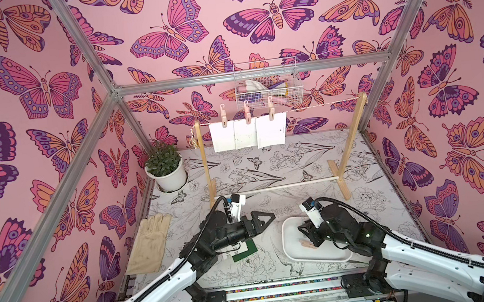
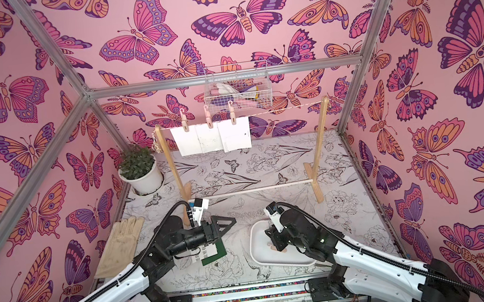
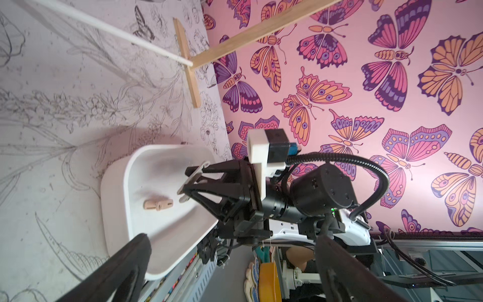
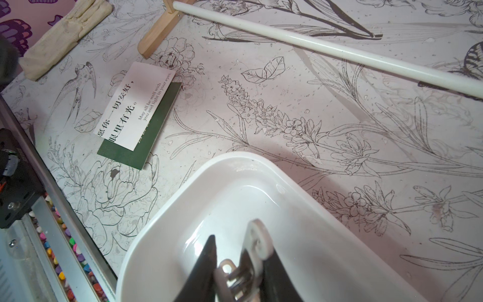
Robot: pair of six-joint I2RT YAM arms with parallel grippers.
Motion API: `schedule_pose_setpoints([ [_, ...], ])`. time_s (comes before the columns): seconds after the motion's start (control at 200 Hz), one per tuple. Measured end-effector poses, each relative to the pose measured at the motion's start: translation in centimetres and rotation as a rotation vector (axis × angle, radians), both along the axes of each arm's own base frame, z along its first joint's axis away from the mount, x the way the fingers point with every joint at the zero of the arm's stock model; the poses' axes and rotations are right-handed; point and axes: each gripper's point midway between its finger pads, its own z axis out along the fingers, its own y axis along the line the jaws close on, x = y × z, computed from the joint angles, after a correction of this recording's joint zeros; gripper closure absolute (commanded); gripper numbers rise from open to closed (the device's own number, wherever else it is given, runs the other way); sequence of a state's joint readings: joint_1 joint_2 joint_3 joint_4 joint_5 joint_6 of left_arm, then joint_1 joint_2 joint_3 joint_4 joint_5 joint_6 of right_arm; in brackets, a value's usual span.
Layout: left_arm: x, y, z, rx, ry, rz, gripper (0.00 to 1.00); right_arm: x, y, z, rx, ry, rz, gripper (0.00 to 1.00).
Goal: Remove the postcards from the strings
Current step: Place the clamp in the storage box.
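Observation:
Three white postcards [image 1: 222, 137] [image 1: 245, 134] [image 1: 271, 130] hang from the string [image 1: 322, 106] on pink clothespins [image 1: 247, 112]; both top views show them. A white postcard with black Chinese writing [image 4: 133, 107] lies on the table, overlapping a dark green postcard [image 4: 146, 138]. My left gripper [image 1: 265, 218] hovers open and empty above these two. My right gripper [image 4: 235, 243] is low over the white tray [image 4: 183, 183], shut on a pale clothespin [image 3: 193, 180]. A second clothespin [image 3: 158, 204] lies in the tray.
The light wooden rack [image 1: 356, 132] spans the back, its white dowel [image 1: 276, 187] near the table. A beige glove [image 1: 149, 246] lies at the left, a potted plant [image 1: 165, 166] stands in the back left corner, and a wire basket [image 1: 267, 83] hangs on the wall.

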State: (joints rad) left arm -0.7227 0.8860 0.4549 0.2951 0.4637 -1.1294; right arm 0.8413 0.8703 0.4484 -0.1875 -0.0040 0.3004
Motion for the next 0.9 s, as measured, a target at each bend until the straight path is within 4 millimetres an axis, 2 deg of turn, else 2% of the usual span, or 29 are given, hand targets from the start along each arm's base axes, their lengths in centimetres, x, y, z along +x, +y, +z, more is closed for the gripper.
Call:
schedule_pose_setpoints([
  [0.17, 1.8, 0.2, -0.3, 0.0, -0.018, 0.045, 0.0, 0.2, -0.2, 0.0, -0.001, -0.004, -0.015, 0.46],
  [0.315, 2.8, 0.4, -0.5, 0.007, -0.041, 0.064, 0.0, 0.3, -0.3, 0.4, 0.004, -0.019, -0.023, 0.38],
  [0.521, 3.4, 0.7, -0.2, 0.028, -0.118, 0.072, 0.0, 0.4, -0.7, 1.7, 0.014, -0.047, -0.037, 0.36],
  [0.616, 3.7, 0.6, -0.1, 0.05, -0.169, 0.068, 0.0, 0.5, -0.6, 3.9, 0.045, -0.088, -0.029, 0.36],
  [0.901, 5.1, 0.5, 0.8, 0.087, -0.331, 0.088, 0.0, 0.3, 1.2, 13.9, 0.217, -0.25, 0.065, 0.36],
])
